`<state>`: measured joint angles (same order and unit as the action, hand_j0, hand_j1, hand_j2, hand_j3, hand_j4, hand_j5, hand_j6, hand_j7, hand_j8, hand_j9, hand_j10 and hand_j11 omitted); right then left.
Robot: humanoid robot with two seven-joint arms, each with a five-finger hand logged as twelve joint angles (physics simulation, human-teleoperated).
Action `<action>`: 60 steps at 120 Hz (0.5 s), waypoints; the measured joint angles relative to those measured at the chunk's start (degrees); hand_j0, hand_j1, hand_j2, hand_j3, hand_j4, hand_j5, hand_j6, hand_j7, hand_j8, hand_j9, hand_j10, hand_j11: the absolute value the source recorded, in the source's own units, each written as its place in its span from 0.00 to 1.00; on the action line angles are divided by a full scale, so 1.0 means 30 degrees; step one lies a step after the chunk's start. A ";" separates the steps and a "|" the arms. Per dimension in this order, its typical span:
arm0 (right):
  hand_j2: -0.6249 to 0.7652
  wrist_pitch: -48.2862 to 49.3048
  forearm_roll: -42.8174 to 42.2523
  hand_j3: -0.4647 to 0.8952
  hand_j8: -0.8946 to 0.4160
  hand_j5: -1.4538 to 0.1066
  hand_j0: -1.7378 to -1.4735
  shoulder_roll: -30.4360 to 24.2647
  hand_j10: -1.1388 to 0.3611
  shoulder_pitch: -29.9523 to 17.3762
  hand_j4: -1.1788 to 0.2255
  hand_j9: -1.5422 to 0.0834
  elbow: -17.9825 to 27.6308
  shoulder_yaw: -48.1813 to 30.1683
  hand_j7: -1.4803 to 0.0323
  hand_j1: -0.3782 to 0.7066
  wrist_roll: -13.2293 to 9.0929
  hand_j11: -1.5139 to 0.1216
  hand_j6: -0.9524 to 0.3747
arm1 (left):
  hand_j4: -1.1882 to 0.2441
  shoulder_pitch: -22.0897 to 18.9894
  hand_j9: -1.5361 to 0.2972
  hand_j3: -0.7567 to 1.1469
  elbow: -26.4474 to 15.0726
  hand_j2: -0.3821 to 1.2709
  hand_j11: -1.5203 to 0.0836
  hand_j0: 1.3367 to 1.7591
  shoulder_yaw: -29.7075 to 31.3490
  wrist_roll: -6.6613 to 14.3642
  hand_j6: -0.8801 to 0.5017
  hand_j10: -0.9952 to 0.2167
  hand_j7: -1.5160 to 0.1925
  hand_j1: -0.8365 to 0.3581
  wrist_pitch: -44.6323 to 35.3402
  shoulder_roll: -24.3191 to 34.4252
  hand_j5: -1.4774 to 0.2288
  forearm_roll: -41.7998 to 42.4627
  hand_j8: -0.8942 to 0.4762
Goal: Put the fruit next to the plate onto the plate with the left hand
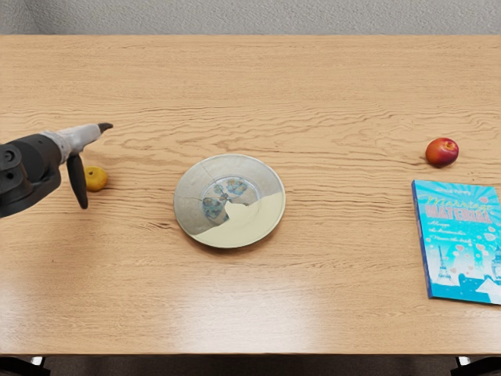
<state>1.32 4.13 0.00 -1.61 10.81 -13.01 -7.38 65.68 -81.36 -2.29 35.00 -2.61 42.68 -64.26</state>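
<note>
Small round orange fruit [97, 179] lies near glazed circular plate [186, 196].

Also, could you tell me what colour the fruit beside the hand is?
The fruit is yellow-orange; the head view shows it.

The blue book [460, 239] shows "MATERIAL" on its cover; the smaller lines are too blurred to read.

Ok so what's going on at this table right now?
The left hand comes in from the left edge, fingers spread and holding nothing, close beside a small orange fruit lying on the table. That fruit is not yet on the plate in the middle. A red fruit and a blue book sit far to the right. The right arm is out of view.
</note>
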 joint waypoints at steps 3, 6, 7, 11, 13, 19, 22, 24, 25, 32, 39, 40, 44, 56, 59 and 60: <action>0.45 0.0000 0.0000 0.34 0.66 0.91 0.30 0.0000 0.74 -0.0004 0.82 0.93 0.0000 0.0000 0.96 0.06 0.0000 0.90 0.70 | 0.83 -0.0052 0.84 0.40 0.0088 0.23 0.95 0.76 0.0013 0.0000 0.63 0.82 0.89 0.99 -0.0022 -0.0035 0.87 -0.0020 0.65; 0.45 0.0000 0.0000 0.34 0.66 0.91 0.30 0.0000 0.74 -0.0005 0.82 0.93 0.0000 0.0000 0.96 0.06 0.0000 0.90 0.70 | 0.83 -0.0065 0.84 0.40 0.0194 0.23 0.95 0.76 0.0024 0.0000 0.63 0.82 0.89 0.99 -0.0038 -0.0144 0.87 -0.0036 0.65; 0.45 0.0000 0.0000 0.34 0.66 0.91 0.30 0.0000 0.74 -0.0006 0.82 0.93 0.0000 0.0000 0.96 0.06 0.0000 0.90 0.70 | 0.83 -0.0066 0.84 0.40 0.0239 0.23 0.95 0.76 0.0027 0.0000 0.63 0.82 0.89 0.99 -0.0043 -0.0193 0.87 -0.0040 0.65; 0.45 0.0000 0.0000 0.34 0.66 0.91 0.30 0.0000 0.74 -0.0010 0.82 0.93 0.0000 0.0000 0.96 0.06 0.0000 0.90 0.70 | 0.83 -0.0092 0.84 0.40 0.0449 0.23 0.95 0.76 0.0038 0.0000 0.63 0.82 0.89 0.99 -0.0060 -0.0461 0.87 -0.0050 0.65; 0.45 0.0000 0.0000 0.34 0.66 0.91 0.30 0.0000 0.74 -0.0012 0.82 0.93 0.0000 0.0000 0.96 0.06 0.0000 0.90 0.70 | 0.83 -0.0095 0.84 0.40 0.0563 0.23 0.95 0.76 0.0046 0.0000 0.63 0.82 0.89 0.99 -0.0069 -0.0519 0.87 -0.0052 0.65; 0.45 0.0000 0.0000 0.34 0.66 0.91 0.30 0.0000 0.74 -0.0015 0.82 0.93 -0.0008 0.0000 0.96 0.06 0.0000 0.90 0.70 | 0.83 -0.0178 0.84 0.40 0.0998 0.23 0.95 0.76 0.0053 0.0000 0.63 0.82 0.89 0.99 -0.0091 -0.0796 0.87 -0.0064 0.65; 0.45 0.0000 0.0000 0.34 0.66 0.91 0.30 0.0000 0.74 -0.0016 0.82 0.93 -0.0013 0.0000 0.96 0.06 0.0000 0.90 0.70 | 0.83 -0.0183 0.84 0.40 0.1190 0.23 0.95 0.76 0.0057 0.0000 0.63 0.82 0.89 0.99 -0.0098 -0.0864 0.86 -0.0069 0.65; 0.45 0.0000 0.0000 0.34 0.66 0.91 0.30 0.0000 0.74 -0.0017 0.82 0.93 -0.0015 0.0000 0.96 0.06 0.0000 0.90 0.70 | 0.82 -0.0184 0.84 0.40 0.1303 0.23 0.95 0.76 0.0058 0.0000 0.63 0.82 0.89 0.99 -0.0102 -0.0900 0.86 -0.0071 0.65; 0.45 0.0000 0.0000 0.34 0.66 0.91 0.30 0.0000 0.74 -0.0017 0.82 0.93 -0.0016 0.0000 0.96 0.06 0.0000 0.90 0.70 | 0.82 -0.0184 0.84 0.40 0.1355 0.23 0.95 0.76 0.0058 0.0000 0.63 0.81 0.88 0.99 -0.0104 -0.0911 0.86 -0.0073 0.65; 0.45 0.0000 0.0000 0.34 0.66 0.91 0.30 0.0000 0.74 -0.0018 0.82 0.93 -0.0022 0.0000 0.96 0.06 0.0000 0.90 0.70 | 0.82 -0.0209 0.83 0.40 0.1727 0.23 0.94 0.76 0.0065 0.0000 0.62 0.81 0.88 0.98 -0.0120 -0.1043 0.86 -0.0084 0.64; 0.45 0.0000 0.0000 0.34 0.66 0.91 0.30 0.0000 0.74 -0.0019 0.82 0.93 -0.0025 0.0000 0.96 0.06 0.0000 0.90 0.70 | 0.81 -0.0313 0.82 0.40 0.2052 0.24 0.93 0.76 0.0076 0.0000 0.61 0.80 0.87 0.97 -0.0135 -0.1194 0.85 -0.0090 0.63; 0.45 0.0000 0.0000 0.34 0.66 0.91 0.30 0.0000 0.74 -0.0019 0.82 0.93 -0.0025 0.0000 0.96 0.06 0.0000 0.90 0.70 | 0.81 -0.0321 0.82 0.40 0.2089 0.24 0.93 0.76 0.0077 0.0000 0.61 0.79 0.87 0.97 -0.0136 -0.1245 0.84 -0.0090 0.63; 0.45 0.0000 0.0000 0.34 0.66 0.91 0.30 0.0000 0.74 -0.0020 0.82 0.93 -0.0027 0.0000 0.96 0.06 0.0000 0.90 0.70 | 0.80 -0.0350 0.81 0.40 0.2219 0.24 0.92 0.76 0.0081 0.0000 0.60 0.79 0.86 0.96 -0.0137 -0.1354 0.84 -0.0092 0.62; 0.45 0.0000 0.0000 0.34 0.66 0.91 0.30 0.0000 0.74 -0.0020 0.82 0.93 -0.0028 0.0000 0.96 0.06 0.0000 0.90 0.70 | 0.77 -0.0477 0.78 0.40 0.2485 0.24 0.89 0.76 0.0087 0.0000 0.58 0.76 0.83 0.92 -0.0121 -0.1381 0.81 -0.0087 0.59; 0.45 0.0000 0.0000 0.34 0.66 0.91 0.30 0.0000 0.74 -0.0020 0.82 0.93 -0.0029 0.0000 0.96 0.06 0.0000 0.90 0.70 | 0.77 -0.0477 0.78 0.40 0.2515 0.24 0.88 0.76 0.0087 0.0000 0.57 0.75 0.82 0.91 -0.0116 -0.1381 0.80 -0.0083 0.59; 0.45 0.0000 0.0000 0.34 0.66 0.91 0.30 0.0000 0.74 -0.0020 0.82 0.93 -0.0029 0.0000 0.96 0.06 0.0000 0.90 0.70 | 0.76 -0.0477 0.78 0.40 0.2524 0.24 0.88 0.76 0.0088 0.0000 0.57 0.74 0.82 0.91 -0.0114 -0.1387 0.80 -0.0082 0.58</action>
<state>1.32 4.13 0.00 -1.67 10.73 -13.01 -7.38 64.25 -73.79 -2.02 35.00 -2.95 38.52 -64.51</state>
